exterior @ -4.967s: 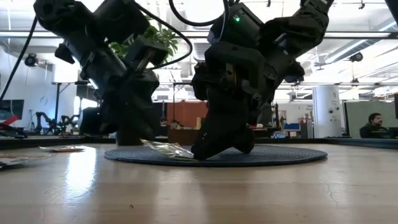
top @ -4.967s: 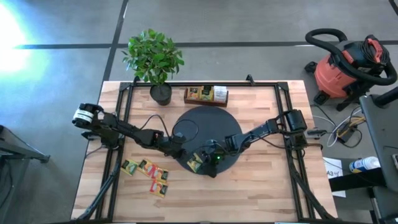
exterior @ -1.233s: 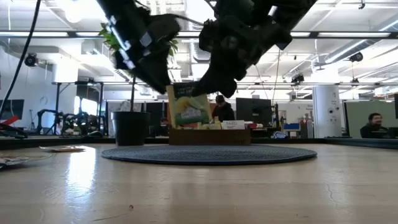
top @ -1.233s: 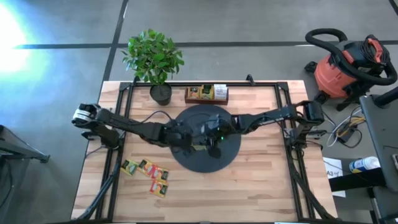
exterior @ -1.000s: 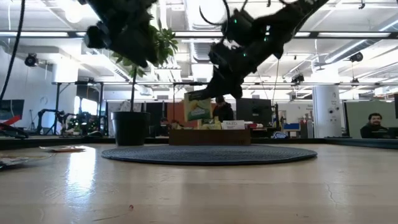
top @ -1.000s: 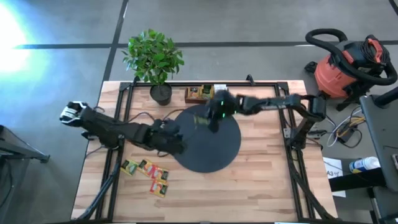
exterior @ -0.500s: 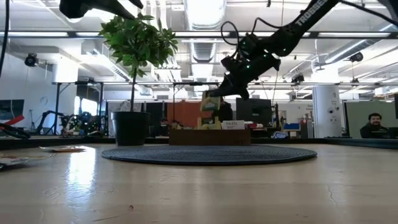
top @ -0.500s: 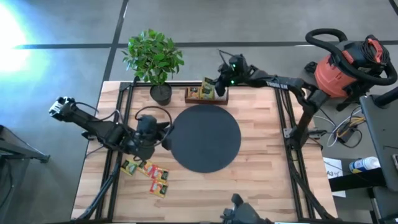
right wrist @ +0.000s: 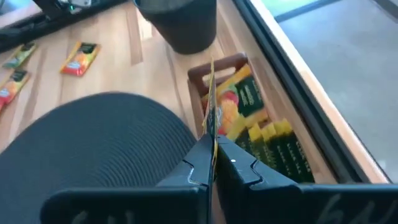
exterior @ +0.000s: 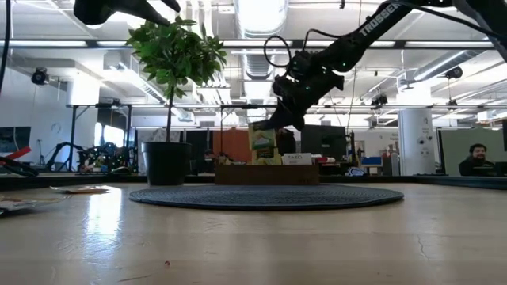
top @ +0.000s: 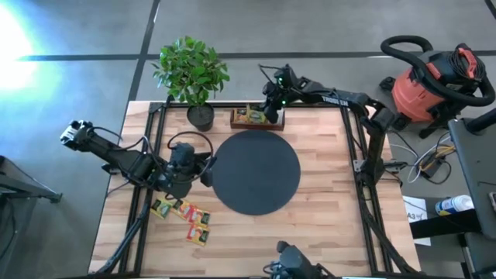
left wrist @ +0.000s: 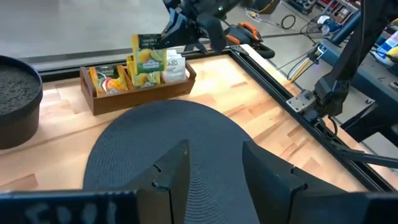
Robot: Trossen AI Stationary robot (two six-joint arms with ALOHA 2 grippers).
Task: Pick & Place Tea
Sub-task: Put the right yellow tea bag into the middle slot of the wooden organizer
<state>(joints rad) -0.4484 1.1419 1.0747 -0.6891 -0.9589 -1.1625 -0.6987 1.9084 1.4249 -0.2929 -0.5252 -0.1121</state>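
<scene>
Wooden table (top: 325,232), busy workshop beyond

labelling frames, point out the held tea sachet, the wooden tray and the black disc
held tea sachet (left wrist: 148,55), left wrist view, middle of its yellow-green face
wooden tray (left wrist: 146,94), left wrist view, front wall
black disc (top: 256,171), high view, centre of its bare top

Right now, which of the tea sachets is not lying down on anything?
The yellow-green sachet pinched in the right gripper: it hangs upright above the wooden tray. The others stand packed in the tray or lie flat on the table.
</scene>
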